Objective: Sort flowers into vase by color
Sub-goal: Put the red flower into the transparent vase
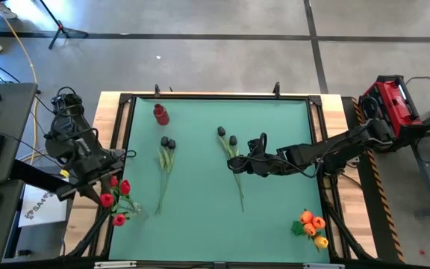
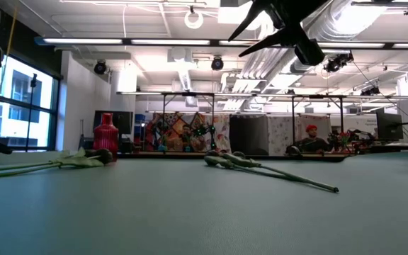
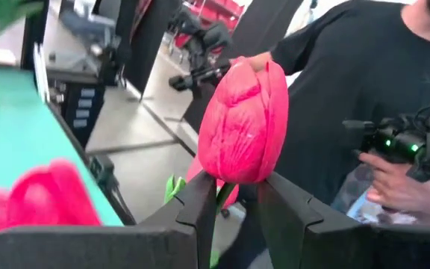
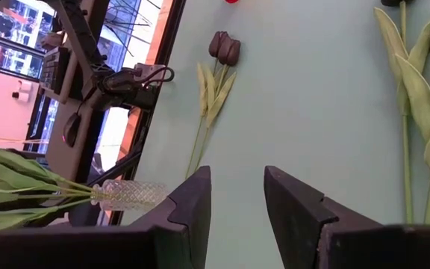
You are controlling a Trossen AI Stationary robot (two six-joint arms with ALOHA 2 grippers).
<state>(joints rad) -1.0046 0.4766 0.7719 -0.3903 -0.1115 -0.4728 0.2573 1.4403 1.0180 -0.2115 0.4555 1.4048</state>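
Four red flowers [image 1: 115, 200] stand at the table's near left edge, their green stems in a clear glass vase [image 4: 129, 194]. My left gripper [image 1: 98, 190] is at these heads and open. One red head [image 3: 243, 123] sits just past its fingertips, and the thin stem [image 3: 219, 196] runs down between them, close to one finger. My right gripper [image 1: 257, 146] hangs open above the table's middle, beside black flowers [image 1: 227, 136] lying flat, with nothing between its fingers [image 4: 192, 202]. More black flowers [image 1: 168, 142] lie left of centre. My left gripper has the red flower's stem [image 3: 219, 196], just under the head, in the gap between its fingers. The gap is far wider than the stem. The stem runs right beside one finger [image 3: 200, 205]; whether it touches that finger, I cannot tell.
A small red vase [image 1: 160, 113] stands at the far left of the green mat. Orange flowers [image 1: 312, 226] are bunched at the near right corner. A person in a dark shirt [image 3: 364, 90] stands beyond the table's left edge. The mat's near middle is bare.
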